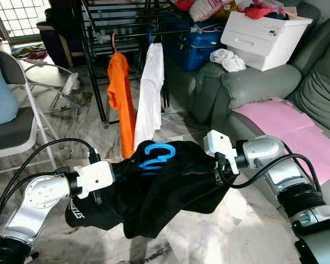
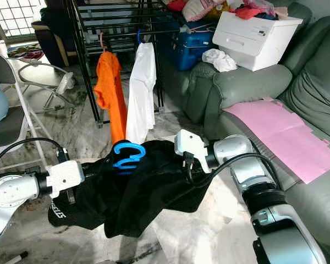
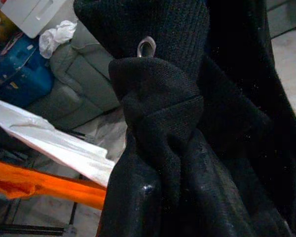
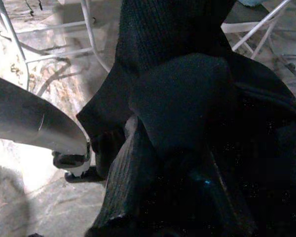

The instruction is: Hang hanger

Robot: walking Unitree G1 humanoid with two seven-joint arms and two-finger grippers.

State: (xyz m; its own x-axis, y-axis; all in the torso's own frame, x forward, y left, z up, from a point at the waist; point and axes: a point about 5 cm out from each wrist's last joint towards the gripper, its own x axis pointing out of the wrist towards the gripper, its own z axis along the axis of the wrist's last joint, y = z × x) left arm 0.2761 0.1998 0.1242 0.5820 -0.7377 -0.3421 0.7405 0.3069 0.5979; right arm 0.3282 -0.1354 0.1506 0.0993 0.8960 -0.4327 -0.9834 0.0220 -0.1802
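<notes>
Both tools are buried in the same black knit garment. The left tool has its glossy black fingers wrapped in folds of the cloth, pinched onto a bunched wad of it as far as the left wrist view shows. The right tool looks the same from its own wrist camera: ribbed black fingers under a lump of fabric, clamped on it.

The head views give what the wrist cams can't. The garment is stretched between the two arms, sagging in the middle, with white lettering on a lower corner by the left arm. A bright blue plastic hanger with a curved hook sits inside the garment with the hook sticking out, between the tools, well short of the rack.

The left wrist view adds a small metal eyelet in the coarse knit.

Behind it stands a black metal drying rack, with an orange shirt and a white shirt hanging off it. To the right is a grey-green leather sofa carrying a pink sheet and a white storage box. A folding chair stands to the left on the marble floor.
</notes>
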